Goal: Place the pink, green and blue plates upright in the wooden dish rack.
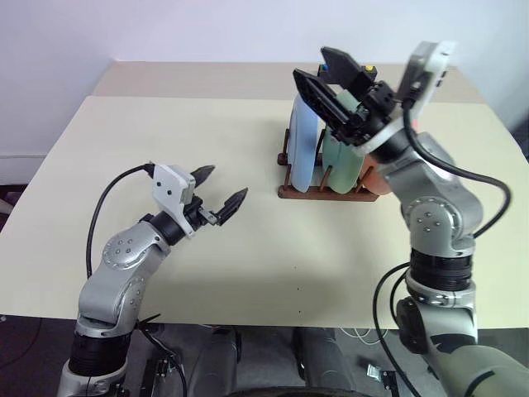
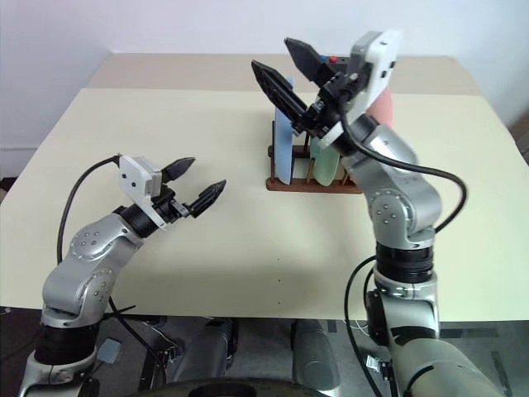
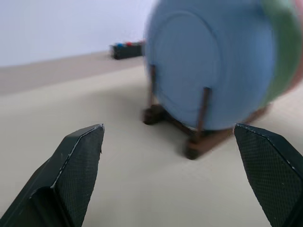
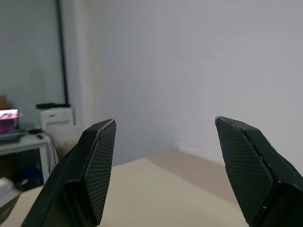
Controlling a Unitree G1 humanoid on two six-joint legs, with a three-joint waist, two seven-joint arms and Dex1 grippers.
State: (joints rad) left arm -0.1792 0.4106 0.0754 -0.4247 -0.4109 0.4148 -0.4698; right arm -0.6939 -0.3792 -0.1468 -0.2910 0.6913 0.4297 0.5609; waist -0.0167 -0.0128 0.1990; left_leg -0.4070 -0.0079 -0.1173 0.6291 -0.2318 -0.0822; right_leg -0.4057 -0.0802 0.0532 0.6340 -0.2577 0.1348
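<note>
The wooden dish rack (image 1: 331,192) sits right of the table's middle. Three plates stand upright in it: the blue plate (image 1: 303,145) on the left, the green plate (image 1: 339,157) in the middle, and the pink plate (image 2: 382,107) on the right, mostly hidden behind my right arm. My right gripper (image 1: 310,63) hovers open above the rack with nothing between its fingers, pointing up and to the left. My left gripper (image 1: 227,182) is open and empty, low over the table left of the rack, facing the blue plate (image 3: 213,66).
A black box with coloured buttons (image 3: 127,48) stands at the back of the cream table (image 1: 165,132), behind the rack. A white wall rises beyond the far edge. The table surface stretches wide to the left and in front of the rack.
</note>
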